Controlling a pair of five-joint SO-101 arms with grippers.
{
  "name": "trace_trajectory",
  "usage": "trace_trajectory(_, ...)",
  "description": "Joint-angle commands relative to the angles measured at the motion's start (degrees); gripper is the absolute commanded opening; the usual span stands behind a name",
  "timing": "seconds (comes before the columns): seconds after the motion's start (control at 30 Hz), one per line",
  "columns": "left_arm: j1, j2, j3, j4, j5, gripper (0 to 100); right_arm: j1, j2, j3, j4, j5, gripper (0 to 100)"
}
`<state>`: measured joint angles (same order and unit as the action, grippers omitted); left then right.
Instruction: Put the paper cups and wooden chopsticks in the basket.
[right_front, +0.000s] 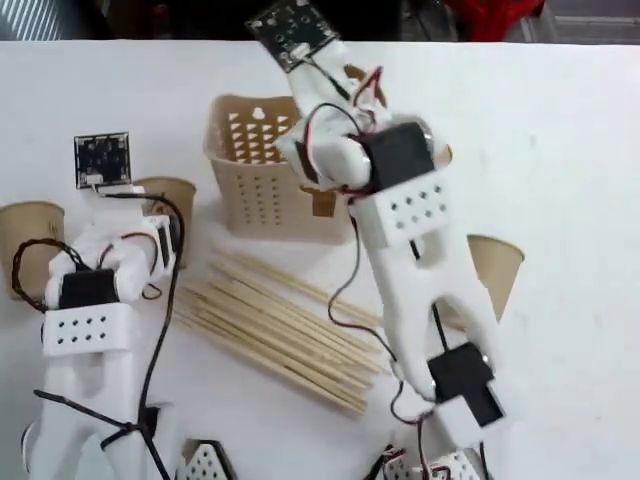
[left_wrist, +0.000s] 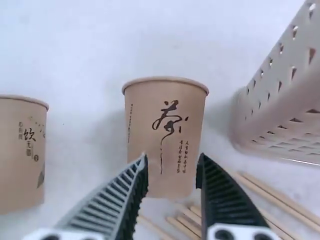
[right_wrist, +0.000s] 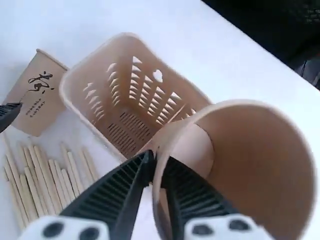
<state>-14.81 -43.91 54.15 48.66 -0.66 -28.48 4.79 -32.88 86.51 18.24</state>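
My right gripper (right_wrist: 157, 162) is shut on the wall of a paper cup (right_wrist: 240, 160), held tilted just above the beige perforated basket (right_wrist: 125, 100) (right_front: 255, 185). In front of my left gripper (left_wrist: 171, 162) a paper cup (left_wrist: 165, 137) (right_front: 172, 192) lies on its side; the gripper is open, with its fingertips on either side of the cup's lower part. A second cup (left_wrist: 20, 150) (right_front: 28, 235) lies on its side at the far left. Another cup (right_front: 497, 268) lies on its side at the right, beside the right arm. Wooden chopsticks (right_front: 280, 320) (right_wrist: 35, 180) lie in a loose pile in front of the basket.
The white table (right_front: 560, 130) has free room at the right and along the back. The right arm (right_front: 410, 215) stretches across the chopsticks toward the basket. The left arm (right_front: 90, 310) stands at the front left, with cables looping beside it.
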Motion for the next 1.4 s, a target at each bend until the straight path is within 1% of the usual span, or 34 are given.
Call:
trace_trajectory(0.0,-0.48,-1.54,-0.62,-1.14,0.53,17,0.4,1.71,-1.14,-0.48,0.79,2.5)
trace_trajectory(0.07,-0.48,-1.54,-0.62,-1.14,0.53,17,1.19,1.71,-1.14,-0.48,0.79,6.2)
trace_trajectory(0.2,-0.4,-1.54,-0.62,-1.14,0.53,17,1.63,-0.4,-1.93,-0.22,0.7,19.6)
trace_trajectory(0.3,-0.4,-1.45,-0.62,-1.23,0.53,17,1.36,-3.82,-2.37,-0.13,0.79,26.2)
trace_trajectory(0.43,-0.4,-1.19,-0.62,-1.23,0.53,17,1.89,-9.89,-2.29,1.54,0.79,27.2)
trace_trajectory(0.5,-0.4,-1.19,-0.62,-1.23,0.53,17,3.82,-13.05,-2.2,4.18,0.79,26.3)
trace_trajectory(0.57,-0.4,-1.19,-0.53,-1.23,0.53,17,7.52,-16.22,-2.2,8.22,0.79,24.0)
trace_trajectory(0.63,-0.4,-1.19,-0.53,-1.23,0.53,17,13.58,-18.42,-1.85,12.09,1.23,23.1)
trace_trajectory(0.67,-0.4,-1.19,-0.53,-1.23,0.53,17,17.01,-19.56,-0.18,12.09,3.16,23.5)
trace_trajectory(0.77,-0.4,-1.1,-0.53,-1.23,0.53,17,27.74,-20.35,6.68,12.0,12.57,25.1)
trace_trajectory(0.83,-0.4,-1.1,-0.53,-1.23,0.53,17,32.4,-19.03,13.19,12.0,21.45,26.4)
trace_trajectory(0.9,-0.4,-1.1,-0.53,-1.23,0.53,17,35.38,-16.66,19.16,12.0,31.12,26.9)
trace_trajectory(0.97,-0.4,-1.1,-0.53,-1.23,0.53,17,37.05,-13.23,22.15,12.0,39.56,26.9)
trace_trajectory(1.1,-0.4,-1.36,0.97,-2.55,0.53,17,39.16,-3.82,21.89,11.91,51.16,27.1)
trace_trajectory(1.2,-0.4,-1.36,2.02,-4.66,0.53,17,40.31,3.65,18.29,11.91,55.74,27.1)
trace_trajectory(1.37,-0.4,-1.27,2.2,-5.01,0.44,17,43.03,14.73,6.77,12.0,56.88,27.2)
